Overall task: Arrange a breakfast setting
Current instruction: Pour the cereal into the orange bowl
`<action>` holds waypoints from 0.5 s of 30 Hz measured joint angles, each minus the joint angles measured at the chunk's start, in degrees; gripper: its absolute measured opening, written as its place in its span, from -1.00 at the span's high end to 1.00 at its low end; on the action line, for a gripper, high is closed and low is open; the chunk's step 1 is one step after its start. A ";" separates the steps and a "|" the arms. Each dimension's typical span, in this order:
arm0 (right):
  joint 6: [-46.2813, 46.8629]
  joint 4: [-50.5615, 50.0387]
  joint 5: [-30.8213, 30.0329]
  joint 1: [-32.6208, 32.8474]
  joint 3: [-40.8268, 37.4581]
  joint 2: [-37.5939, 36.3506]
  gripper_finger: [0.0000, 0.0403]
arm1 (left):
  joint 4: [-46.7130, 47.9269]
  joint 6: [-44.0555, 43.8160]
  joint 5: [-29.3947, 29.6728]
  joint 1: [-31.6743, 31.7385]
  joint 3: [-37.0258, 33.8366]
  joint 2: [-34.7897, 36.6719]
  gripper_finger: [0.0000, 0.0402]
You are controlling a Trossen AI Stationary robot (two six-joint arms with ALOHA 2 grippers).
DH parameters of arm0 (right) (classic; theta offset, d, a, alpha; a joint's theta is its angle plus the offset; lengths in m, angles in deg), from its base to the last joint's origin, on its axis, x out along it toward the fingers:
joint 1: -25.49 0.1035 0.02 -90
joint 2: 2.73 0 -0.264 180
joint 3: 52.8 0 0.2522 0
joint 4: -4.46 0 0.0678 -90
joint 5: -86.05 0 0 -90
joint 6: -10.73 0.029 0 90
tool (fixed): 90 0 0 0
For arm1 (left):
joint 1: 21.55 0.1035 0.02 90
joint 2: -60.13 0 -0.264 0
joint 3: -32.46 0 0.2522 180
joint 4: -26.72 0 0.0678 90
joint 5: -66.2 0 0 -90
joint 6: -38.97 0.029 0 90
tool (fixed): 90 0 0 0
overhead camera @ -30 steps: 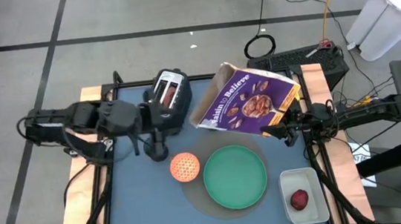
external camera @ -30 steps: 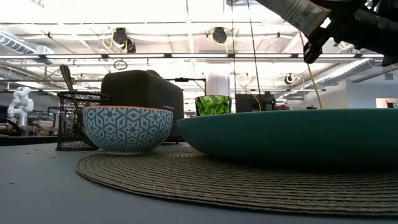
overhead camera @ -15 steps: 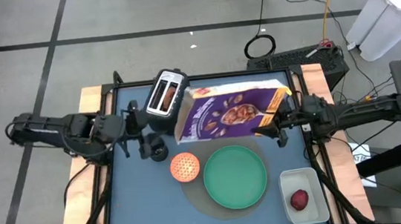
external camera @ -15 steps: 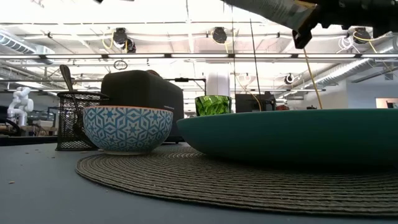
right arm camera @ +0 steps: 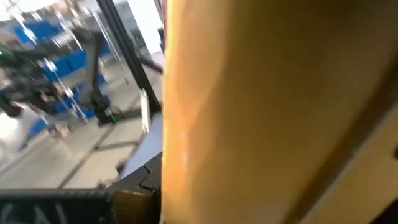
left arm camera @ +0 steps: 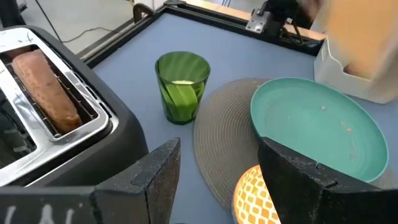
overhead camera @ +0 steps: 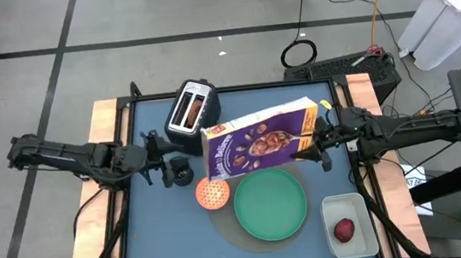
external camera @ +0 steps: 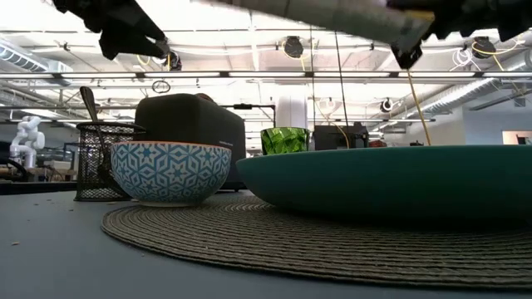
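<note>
My right gripper (overhead camera: 321,139) is shut on the purple cereal box (overhead camera: 257,141), which hangs on its side above the mat. The green plate (overhead camera: 270,203) and the orange bowl (overhead camera: 212,192) rest on the round woven mat (external camera: 274,241). The brown bread slice (left arm camera: 43,87) stands in a slot of the black toaster (overhead camera: 192,111). A metal spoon (external camera: 87,100) sticks up out of a mesh holder (overhead camera: 181,170). The dark-red fruit (overhead camera: 344,230) lies in the white tub (overhead camera: 347,207). My left gripper (left arm camera: 219,149) is open, left of the holder, with nothing between its fingers. My right gripper pinches the cereal box at its right end (overhead camera: 309,129) between its two fingers, coming level from the table's right side. The box is lifted clear and lies lengthwise, stretching from the gripper toward the table's left, its printed face up and tilted toward the near edge.
A green glass (left arm camera: 181,87) stands between the toaster and the mat, under the held box. The tub sits at the near right corner. Bare blue table shows at the near left (overhead camera: 165,239).
My right gripper has tipped and rolled the cereal box, whose free end has swung toward the left and near side, from above the far edge to above the bowl and plate. My left gripper has drawn back toward the table's left edge and come down.
</note>
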 joint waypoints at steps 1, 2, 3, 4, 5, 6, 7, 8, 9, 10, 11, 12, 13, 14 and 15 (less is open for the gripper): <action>-0.64 -0.99 -0.11 -0.04 -0.04 0.03 0.11 | -0.22 0.00 0.00 0.00 -0.24 -0.02 -0.10; -1.32 -1.45 -0.13 -0.06 -0.07 0.03 0.11 | -0.48 0.00 0.00 0.00 -0.40 -0.02 -0.10; -2.05 -1.69 -0.14 -0.06 -0.07 0.01 0.11 | -0.95 0.05 0.00 0.00 -0.49 -0.02 -0.10; -2.66 -1.95 -0.10 -0.06 -0.06 -0.04 0.11 | -1.44 0.31 0.00 0.00 -0.49 -0.02 -0.10; -3.13 -2.41 -0.08 -0.06 -0.04 -0.06 0.11 | -1.98 0.46 0.00 0.00 -0.49 0.00 -0.10; -3.65 -3.02 -0.07 -0.04 -0.04 -0.05 0.11 | -2.67 0.59 0.00 0.00 -0.49 -0.01 -0.10; -4.03 -3.64 -0.02 -0.04 -0.04 0.01 0.11 | -3.41 0.90 0.02 0.00 -0.49 -0.02 -0.10; -4.26 -4.12 -0.02 -0.04 -0.05 0.03 0.11 | -4.26 1.15 0.02 0.00 -0.49 -0.02 -0.10; -4.48 -4.42 -0.05 -0.04 -0.07 0.02 0.11 | -5.24 1.47 0.04 0.00 -0.49 -0.06 -0.10; -5.12 -4.55 -0.08 -0.04 -0.07 0.00 0.11 | -6.54 1.98 0.06 0.00 -0.49 -0.33 -0.10; -5.73 -4.76 -0.09 -0.04 -0.07 -0.02 0.11 | -7.90 2.59 0.06 0.00 -0.49 -0.60 -0.10; -6.15 -5.27 -0.11 -0.04 -0.07 -0.04 0.11 | -8.91 3.20 0.05 0.00 -0.49 -0.81 -0.10; -6.54 -5.83 -0.09 -0.04 -0.07 0.03 0.11 | -10.06 3.71 0.05 0.00 -0.55 -0.97 -0.10; -6.90 -6.24 -0.09 -0.04 -0.07 0.18 0.11 | -11.67 4.10 0.08 0.00 -0.56 -1.30 -0.10; -7.21 -6.31 -0.08 -0.04 -0.07 0.25 0.11 | -13.20 4.40 0.07 0.03 -0.56 -1.65 -0.10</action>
